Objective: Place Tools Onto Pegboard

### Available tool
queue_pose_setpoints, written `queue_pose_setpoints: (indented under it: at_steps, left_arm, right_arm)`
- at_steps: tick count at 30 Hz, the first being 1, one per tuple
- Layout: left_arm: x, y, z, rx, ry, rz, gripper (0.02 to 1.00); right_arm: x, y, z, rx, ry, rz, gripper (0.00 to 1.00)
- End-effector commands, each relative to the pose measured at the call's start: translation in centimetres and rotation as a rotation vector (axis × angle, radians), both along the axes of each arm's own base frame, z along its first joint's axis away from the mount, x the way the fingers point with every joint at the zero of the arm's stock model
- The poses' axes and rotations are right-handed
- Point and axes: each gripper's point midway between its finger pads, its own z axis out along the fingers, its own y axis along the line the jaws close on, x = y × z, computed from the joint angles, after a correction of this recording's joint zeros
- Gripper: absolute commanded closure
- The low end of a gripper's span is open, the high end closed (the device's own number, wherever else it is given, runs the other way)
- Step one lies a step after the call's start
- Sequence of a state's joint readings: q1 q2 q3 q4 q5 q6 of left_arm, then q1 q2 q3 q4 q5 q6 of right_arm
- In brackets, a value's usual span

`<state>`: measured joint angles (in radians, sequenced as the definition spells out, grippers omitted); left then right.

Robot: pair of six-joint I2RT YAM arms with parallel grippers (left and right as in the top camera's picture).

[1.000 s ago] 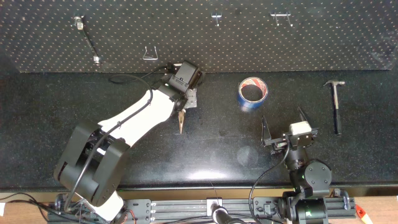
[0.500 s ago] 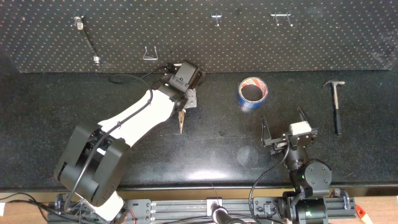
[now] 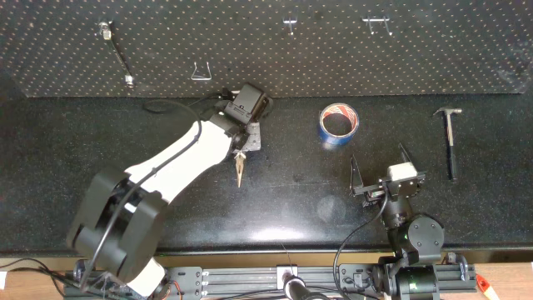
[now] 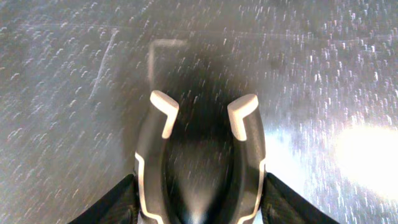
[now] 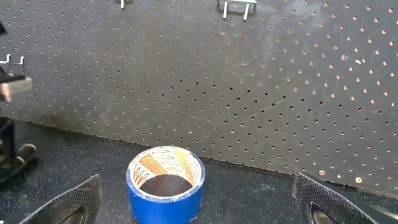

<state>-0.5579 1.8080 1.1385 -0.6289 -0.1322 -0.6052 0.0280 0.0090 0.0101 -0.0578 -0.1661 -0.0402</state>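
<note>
Asking: What does your left gripper (image 3: pixel 244 143) have?

Answering: My left jaws are clamped on the pliers (image 4: pixel 247 155). I grip them at the joined end, so both black handles with pale tips point away from my wrist, toward the black table (image 3: pixel 83 150) underneath. Seen from above, the pliers hang over the table, just in front of the pegboard (image 3: pixel 333 58) and not on it, to the left of the blue tape roll (image 5: pixel 165 183).

Asking: And your right gripper (image 3: pixel 380 163)?

Answering: Its jaws are spread wide and grasp nothing. It sits near my right base, facing the tape roll, which stands on the table before the pegboard. A hammer (image 3: pixel 450 142) lies flat on the table, to the right of the roll and well apart from it. A slim dark tool (image 3: pixel 117 54) hangs on the pegboard's left part. Wire hooks (image 3: pixel 200 71) sit farther right.
</note>
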Motion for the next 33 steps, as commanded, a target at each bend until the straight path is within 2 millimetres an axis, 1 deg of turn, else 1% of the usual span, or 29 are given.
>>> queue_pose_setpoints:
  at_steps: [1,2,3,5,6,7,8,9,11,12,13,15,16,19,21,22,26,27,30,32,33]
  left_arm:
    - [-0.6,0.9,8.0,-0.051,-0.14,-0.014,0.989]
    - [-1.3,1.8,10.4,-0.061,-0.175,-0.023,0.989]
    - [-1.2,2.2,11.7,-0.078,-0.211,-0.01,0.989]
    - [-0.7,4.1,15.1,-0.119,-0.307,0.045,0.991]
    - [-0.1,5.2,17.0,-0.134,-0.374,0.072,0.989]
    - [0.8,5.8,19.1,-0.13,-0.464,0.03,0.989]
    - [2.1,6.0,20.9,-0.098,-0.561,-0.048,0.989]
    - [3.4,6.1,22.3,-0.07,-0.64,-0.099,0.989]
    - [6.2,6.5,24.1,-0.017,-0.76,-0.152,0.989]
    - [7.6,6.9,24.6,0.006,-0.807,-0.161,0.991]
    - [9.0,7.6,24.6,0.019,-0.837,-0.142,0.989]
    - [10.3,8.4,24.2,0.03,-0.848,-0.121,0.989]
    - [11.2,8.4,24.1,0.044,-0.869,-0.134,0.989]
    - [13.1,7.8,25.2,0.05,-0.959,-0.147,0.989]
    - [13.8,7.5,26.6,0.038,-1.029,-0.14,0.989]
    - [13.8,7.4,26.9,0.033,-1.043,-0.14,0.989]
    - [14.0,7.4,27.3,0.029,-1.058,-0.138,0.989]
    - [14.0,7.4,27.2,0.029,-1.059,-0.137,0.989]
    - [14.5,7.2,26.2,0.026,-1.041,-0.134,0.989]
    - [14.9,7.1,24.9,0.012,-1.012,-0.119,0.991]
    - [15.0,7.1,24.6,0.002,-1.008,-0.109,0.989]
  right_arm:
    - [0.0,0.0,-0.2,-0.01,-0.001,0.0,0.003]
    - [0.0,0.0,-0.2,-0.01,-0.001,0.0,0.003]
    - [0.0,0.0,-0.2,-0.01,-0.001,0.0,0.003]
    - [0.0,0.0,-0.2,-0.01,-0.001,0.0,0.003]
    - [0.0,0.0,-0.2,-0.01,-0.001,0.0,0.003]
    - [0.0,0.0,-0.2,-0.01,-0.001,0.0,0.003]
    - [0.0,0.0,-0.2,-0.01,-0.001,0.0,0.003]
    - [0.0,0.0,-0.2,-0.01,-0.001,0.0,0.003]
    - [0.0,0.0,-0.2,-0.01,-0.001,0.0,0.001]
    - [0.0,0.0,-0.2,-0.01,-0.001,0.0,0.003]
    - [0.0,0.0,-0.2,-0.01,-0.001,0.0,0.003]
    - [0.0,0.0,-0.2,-0.01,-0.001,0.0,0.003]
    - [0.0,0.0,-0.2,-0.01,-0.001,0.0,0.003]
    - [0.0,0.0,-0.2,-0.01,-0.001,0.0,0.003]
    - [0.0,0.0,-0.2,-0.01,-0.001,0.0,0.001]
    - [0.0,0.0,-0.2,-0.01,-0.001,0.0,0.003]
    - [0.0,0.0,-0.2,-0.01,-0.001,0.0,0.003]
    - [0.0,0.0,-0.2,-0.01,-0.002,0.0,0.003]
    - [0.0,0.0,-0.2,-0.01,-0.001,0.0,0.003]
    - [0.0,0.0,-0.2,-0.01,-0.001,0.0,0.001]
    - [0.0,0.0,-0.2,-0.01,-0.001,0.0,0.003]
